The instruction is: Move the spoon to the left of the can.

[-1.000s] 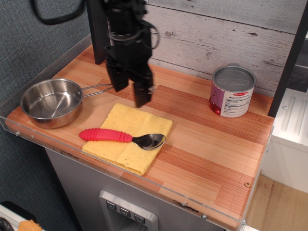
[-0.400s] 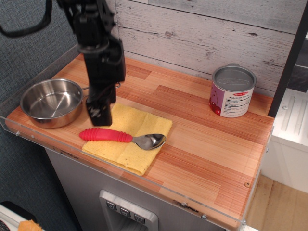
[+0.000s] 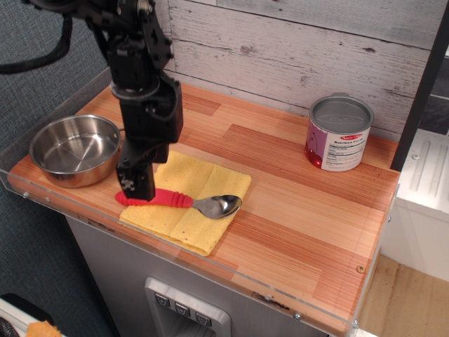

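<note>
The spoon (image 3: 175,199) lies on a yellow cloth (image 3: 193,189) near the front edge, with its red-pink handle pointing left and its shiny bowl (image 3: 219,206) to the right. The gripper (image 3: 137,191) points down onto the left end of the handle, touching it or just above it. Its fingers line up one behind the other from this view, so I cannot tell whether they are open or shut. The can (image 3: 340,133) stands upright at the back right, far from the gripper, with bare wood to its left.
A round steel pan (image 3: 74,149) sits at the left, just beside the arm. A clear plastic lip (image 3: 210,270) runs along the counter's front and right edges. A plank wall (image 3: 295,49) stands behind the counter.
The arm swung left from above the cloth's back edge, turned its wrist and came down onto the left end of the spoon handle. The spoon, can and pan have not moved.
</note>
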`<state>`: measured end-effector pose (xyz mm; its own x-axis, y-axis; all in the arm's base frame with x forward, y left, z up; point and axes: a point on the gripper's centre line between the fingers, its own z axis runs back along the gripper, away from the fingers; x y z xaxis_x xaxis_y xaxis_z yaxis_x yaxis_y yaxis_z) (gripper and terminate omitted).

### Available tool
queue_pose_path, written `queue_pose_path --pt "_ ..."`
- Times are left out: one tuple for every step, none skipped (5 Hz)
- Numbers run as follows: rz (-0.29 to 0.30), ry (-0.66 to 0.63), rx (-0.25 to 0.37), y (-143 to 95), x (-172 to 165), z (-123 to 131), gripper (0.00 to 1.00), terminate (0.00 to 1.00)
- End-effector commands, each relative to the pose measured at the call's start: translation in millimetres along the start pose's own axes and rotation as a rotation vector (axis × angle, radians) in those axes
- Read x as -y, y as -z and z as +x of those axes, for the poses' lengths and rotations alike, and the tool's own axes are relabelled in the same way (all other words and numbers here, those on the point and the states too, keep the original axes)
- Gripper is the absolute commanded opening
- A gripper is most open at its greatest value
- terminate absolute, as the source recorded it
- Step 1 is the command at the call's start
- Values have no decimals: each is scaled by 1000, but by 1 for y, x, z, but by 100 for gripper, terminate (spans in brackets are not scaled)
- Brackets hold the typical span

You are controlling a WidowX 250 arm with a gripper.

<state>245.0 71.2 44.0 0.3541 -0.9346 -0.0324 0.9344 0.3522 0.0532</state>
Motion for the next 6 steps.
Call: queue_pose_path --pt "56 37 25 -5 -12 -1 100 0" --pt "74 32 30 -1 -11 1 100 0" --pt "76 40 21 5 -11 5 100 0" --pt "74 39 16 12 -13 7 100 0" --pt "71 33 9 17 -14 9 100 0" --pt "66 30 3 22 -13 9 100 0"
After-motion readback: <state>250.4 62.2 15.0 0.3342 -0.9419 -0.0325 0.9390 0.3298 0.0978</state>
